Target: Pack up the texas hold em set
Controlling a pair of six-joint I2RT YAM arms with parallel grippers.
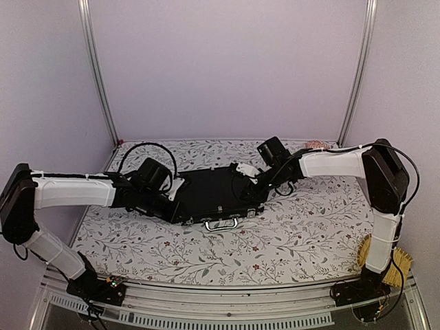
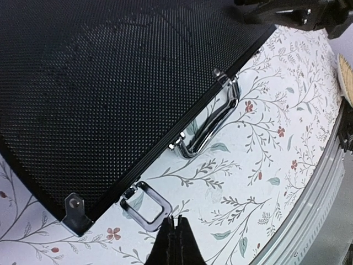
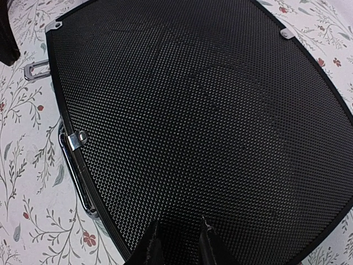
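Black case (image 1: 213,192) lay shut on table (image 1: 295,234), latch (image 2: 146,203) unclipped; L gripper (image 2: 175,221) pinched together, empty, by latch, R gripper (image 3: 179,223) slightly apart above case, so step prob. needed firm down-press w/ square latch flip.

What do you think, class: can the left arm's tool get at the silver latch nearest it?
Probably yes: the left tool, shut, has its tip right by that latch, and nothing lies between them.
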